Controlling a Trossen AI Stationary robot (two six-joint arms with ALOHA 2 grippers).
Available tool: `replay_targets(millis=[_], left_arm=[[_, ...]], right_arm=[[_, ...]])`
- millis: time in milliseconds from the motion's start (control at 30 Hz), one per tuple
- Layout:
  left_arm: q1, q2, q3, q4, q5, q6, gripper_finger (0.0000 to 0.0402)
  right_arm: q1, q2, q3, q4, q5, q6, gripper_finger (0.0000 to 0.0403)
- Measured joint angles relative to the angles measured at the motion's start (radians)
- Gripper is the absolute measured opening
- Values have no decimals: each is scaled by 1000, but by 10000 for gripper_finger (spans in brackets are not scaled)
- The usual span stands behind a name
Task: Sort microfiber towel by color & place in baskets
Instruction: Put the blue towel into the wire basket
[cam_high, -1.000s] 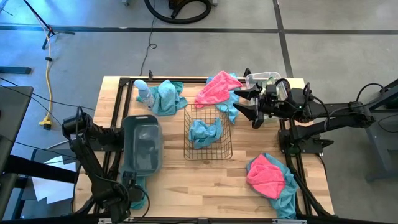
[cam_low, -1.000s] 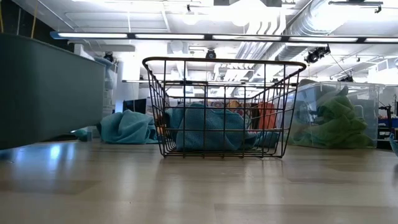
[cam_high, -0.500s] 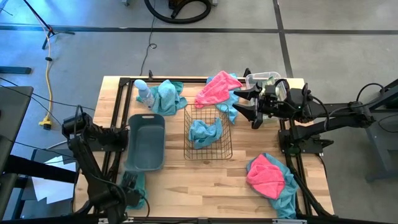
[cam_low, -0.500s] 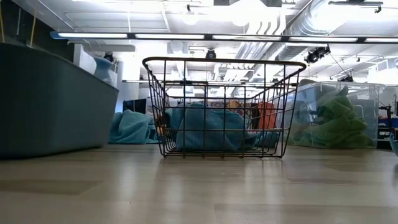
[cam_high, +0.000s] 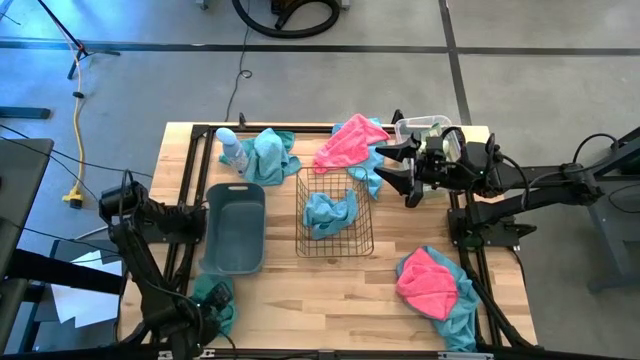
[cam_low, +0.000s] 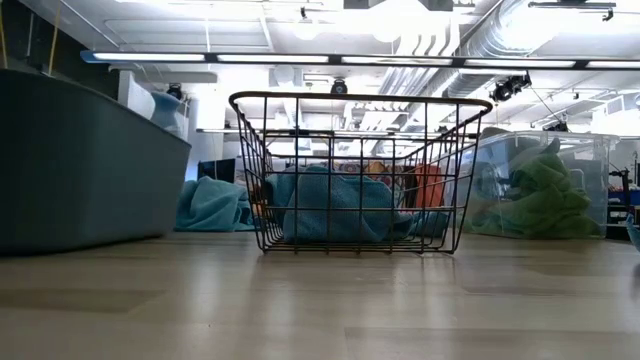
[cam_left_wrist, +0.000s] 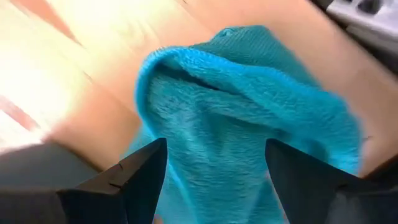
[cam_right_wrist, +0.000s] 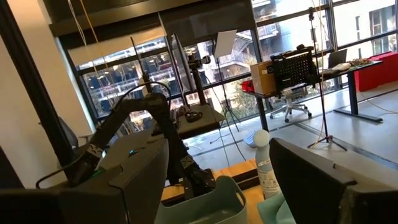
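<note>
At the near left corner of the table, the left gripper is seen with its fingers spread apart over a teal towel, apparently not gripping it. The grey-blue tub is set just beyond, left of the wire basket, in which another teal towel lies. Farther right, the right gripper is held wide apart beside a pink towel near the clear bin.
</note>
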Motion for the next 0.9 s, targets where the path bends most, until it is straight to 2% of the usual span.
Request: replay_targets(millis=[100,400,633,900], left_arm=[[10,0,-15,10,-28,72,259],[19,0,-64,26,-9,130,259],[26,0,-64,109,17,144,259],[31,0,-132,176,44,163,259]], right_arm=[[0,0,0,0,0,1,277],[0,0,0,0,3,1,277],[0,0,0,0,3,1,277],[0,0,0,-15,4,1,277]])
